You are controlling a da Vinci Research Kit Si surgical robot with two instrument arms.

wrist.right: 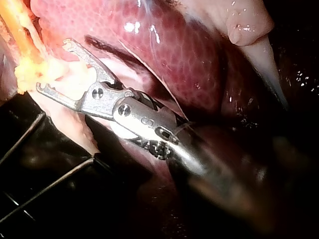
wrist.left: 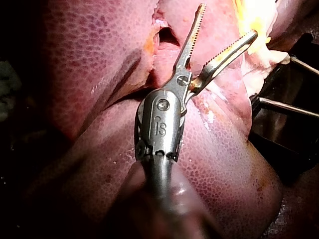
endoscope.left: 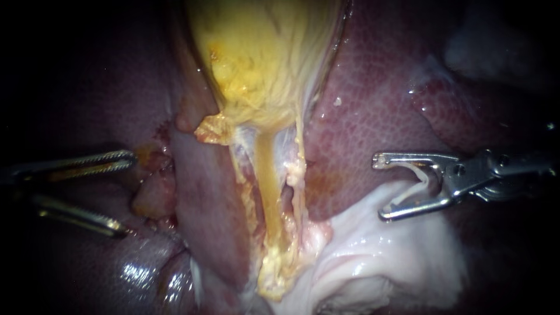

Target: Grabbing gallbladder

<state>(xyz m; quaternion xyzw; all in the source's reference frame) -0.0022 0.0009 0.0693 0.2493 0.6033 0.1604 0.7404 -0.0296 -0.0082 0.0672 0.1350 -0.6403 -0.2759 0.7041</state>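
Observation:
The yellow gallbladder (endoscope.left: 265,64) hangs at the top centre of the endoscope view and narrows into a yellow tube (endoscope.left: 269,181) running down between liver lobes (endoscope.left: 373,99). My left instrument (endoscope.left: 125,192) comes in from the left, its serrated jaws wide open around a small reddish lump of tissue, well left of the gallbladder. In the left wrist view the same jaws (wrist.left: 227,22) gape over pink liver (wrist.left: 99,59). My right instrument (endoscope.left: 379,186) stands open right of the tube, over white tissue (endoscope.left: 385,251). The right wrist view shows these jaws (wrist.right: 52,67) open; they hold a white clip.
A long liver fold (endoscope.left: 204,192) lies between my left instrument and the tube. Pale fatty shreds (endoscope.left: 280,274) hang at the tube's lower end. Thin wires (wrist.right: 45,184) cross the dark area under my right instrument.

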